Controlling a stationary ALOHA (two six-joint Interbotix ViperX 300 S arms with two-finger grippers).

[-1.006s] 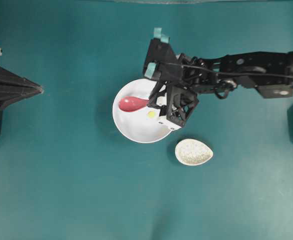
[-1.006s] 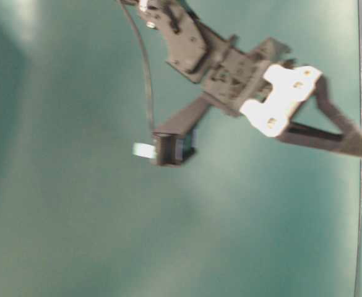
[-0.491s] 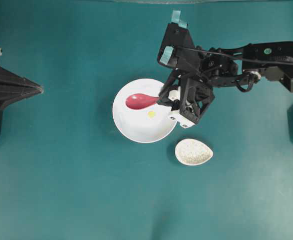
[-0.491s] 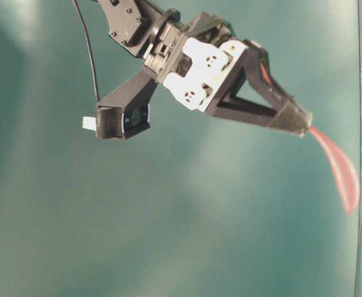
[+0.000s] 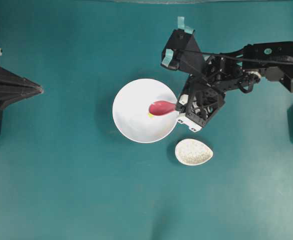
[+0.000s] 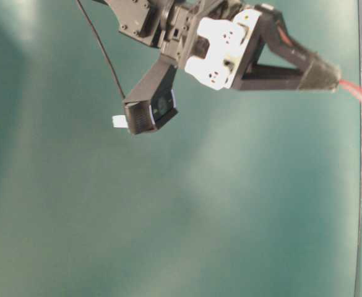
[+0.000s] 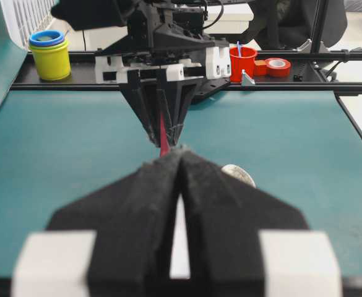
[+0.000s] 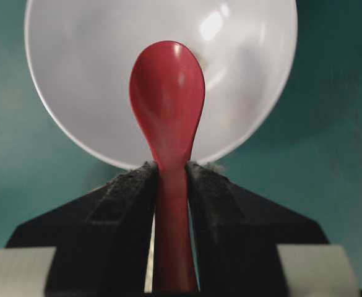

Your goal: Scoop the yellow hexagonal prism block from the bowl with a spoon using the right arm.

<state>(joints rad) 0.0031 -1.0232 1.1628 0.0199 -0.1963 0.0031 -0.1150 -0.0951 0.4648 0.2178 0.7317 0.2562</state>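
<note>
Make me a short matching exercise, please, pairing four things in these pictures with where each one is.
Things:
1. spoon
2. yellow hexagonal prism block
3. speckled spoon rest
4. left pincer

Places:
A. on the teal table beside the bowl
B. at the table's left edge, shut
C. clamped in the right pincer
D. in the bowl, at the scoop's edge

Pairs: 1-C, 2-D, 3-A, 4-B
</note>
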